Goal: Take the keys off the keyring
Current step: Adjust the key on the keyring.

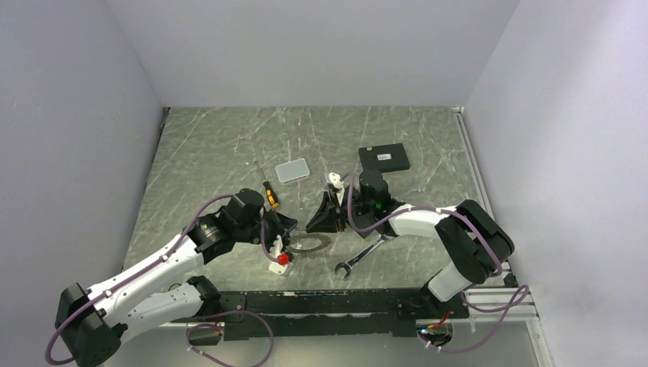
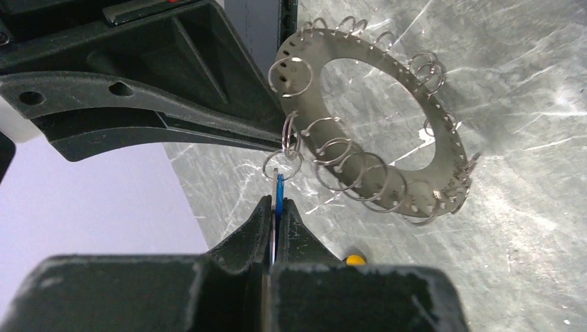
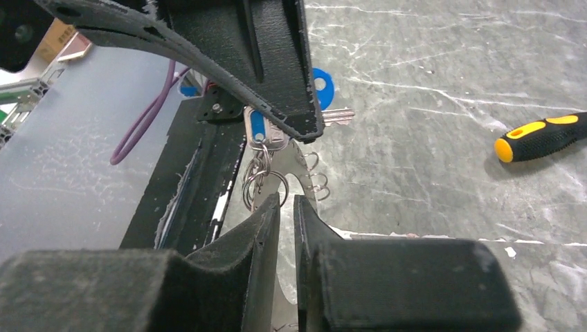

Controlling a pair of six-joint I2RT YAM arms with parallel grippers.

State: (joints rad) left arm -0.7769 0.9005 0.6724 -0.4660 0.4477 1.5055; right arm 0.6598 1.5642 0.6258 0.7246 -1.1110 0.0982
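The keyring [image 2: 313, 63] [image 1: 313, 245] is a flat grey metal ring plate, punched with holes and hung with several small wire split rings. It hangs tilted above the table, between both arms. My left gripper [image 2: 278, 200] is shut on a thin blue-tagged key [image 2: 280, 184] that hangs from one split ring. My right gripper [image 3: 286, 200] has its jaws a narrow gap apart, with nothing held between them. In the right wrist view the blue tag [image 3: 257, 127] shows under the left fingers [image 3: 228, 55]. A second blue-headed key [image 3: 322, 88] shows behind them.
A silver open-ended wrench [image 1: 359, 258] lies right of the ring. A yellow-and-black screwdriver [image 1: 270, 195] lies just behind the left gripper [image 1: 286, 228]. A pale grey pad [image 1: 293, 170] and a black flat rectangle [image 1: 383, 158] sit farther back. Grey walls close in on both sides.
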